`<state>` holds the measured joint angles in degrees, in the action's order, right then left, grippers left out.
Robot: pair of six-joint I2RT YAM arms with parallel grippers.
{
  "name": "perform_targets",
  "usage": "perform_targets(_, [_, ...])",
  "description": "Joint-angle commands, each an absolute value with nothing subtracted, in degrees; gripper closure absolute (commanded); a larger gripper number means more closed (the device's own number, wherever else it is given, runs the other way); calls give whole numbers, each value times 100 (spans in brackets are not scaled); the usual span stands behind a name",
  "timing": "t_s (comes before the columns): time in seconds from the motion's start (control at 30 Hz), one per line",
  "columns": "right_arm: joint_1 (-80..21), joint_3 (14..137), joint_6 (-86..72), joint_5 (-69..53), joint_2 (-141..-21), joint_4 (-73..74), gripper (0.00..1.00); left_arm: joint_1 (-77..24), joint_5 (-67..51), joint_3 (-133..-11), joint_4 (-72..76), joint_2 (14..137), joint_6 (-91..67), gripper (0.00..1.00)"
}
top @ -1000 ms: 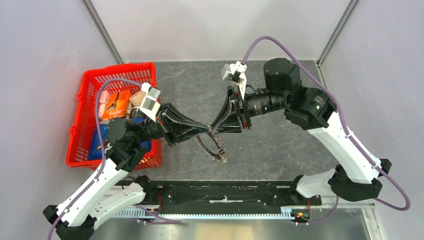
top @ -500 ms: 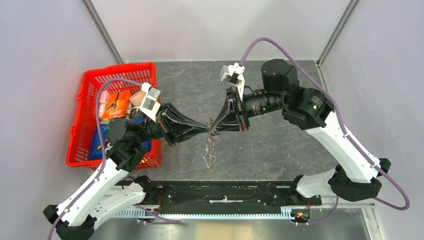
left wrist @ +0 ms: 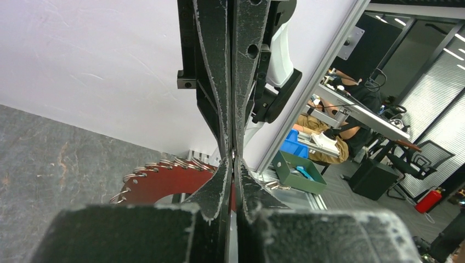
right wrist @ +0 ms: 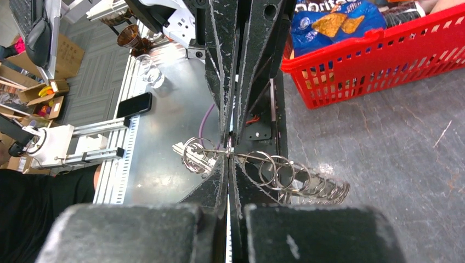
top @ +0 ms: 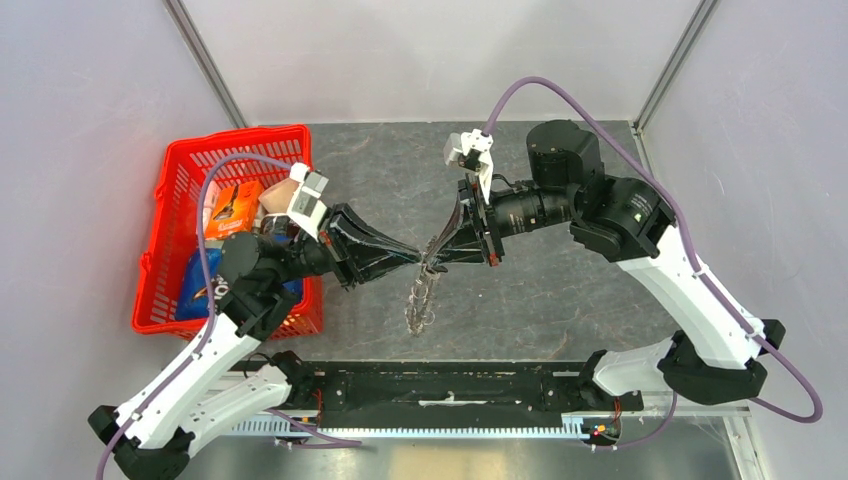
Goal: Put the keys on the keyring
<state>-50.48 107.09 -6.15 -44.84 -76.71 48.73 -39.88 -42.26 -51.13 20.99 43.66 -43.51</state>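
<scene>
My two grippers meet tip to tip above the middle of the table. The left gripper (top: 417, 258) and right gripper (top: 433, 260) are both shut at the top of the keyring (top: 420, 300), which hangs below them. In the right wrist view the gripper (right wrist: 229, 149) pinches the ring's thin wire, with several small split rings (right wrist: 296, 178) strung to the right and a silvery key (right wrist: 189, 156) to the left. In the left wrist view the gripper (left wrist: 234, 156) is shut, and the keyring (left wrist: 159, 181) shows reddish with small rings around its rim. The tiny black key is hidden.
A red basket (top: 170, 200) with snack packets stands at the left edge of the grey table, close behind the left arm; it also shows in the right wrist view (right wrist: 373, 60). A black rail (top: 440, 385) runs along the near edge. Grey walls enclose the table.
The hanging ring cluster swung from lower right to straight below the fingertips. The left gripper stayed shut, the right gripper closed, and both shifted slightly.
</scene>
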Motion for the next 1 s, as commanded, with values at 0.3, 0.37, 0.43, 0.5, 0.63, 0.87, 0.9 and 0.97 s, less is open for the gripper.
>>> perform_targets(0.3, [-5059,11181,-455,-4489,-7866,5947,100,-3990,-4727,-5834,404,4384,-3681,64])
perform_targets(0.37, [-5062,11046,-474,-4537,-7836,5944,100,-3990,-4823,-5884,269,4398,-3657,62])
perform_targets(0.43, [-5067,10950,-505,-4623,-7822,5940,100,-3990,-4910,-5913,160,4449,-3633,62])
perform_targets(0.5, [-5071,10865,-547,-4720,-7808,5891,100,-3990,-4934,-5941,36,4491,-3556,62])
perform_targets(0.63, [-5089,10772,-595,-4799,-7820,5839,100,-3990,-4948,-5915,-113,4560,-3481,62])
perform_targets(0.87, [-5132,10773,-656,-4837,-7925,5758,100,-3990,-4975,-5898,-115,4627,-3441,62])
perform_targets(0.9, [-5133,10775,-655,-4844,-7951,5756,100,-3991,-4969,-5889,-116,4623,-3429,62])
perform_targets(0.97, [-5149,10771,-652,-4823,-7986,5753,100,-3990,-4966,-5889,-121,4632,-3432,62])
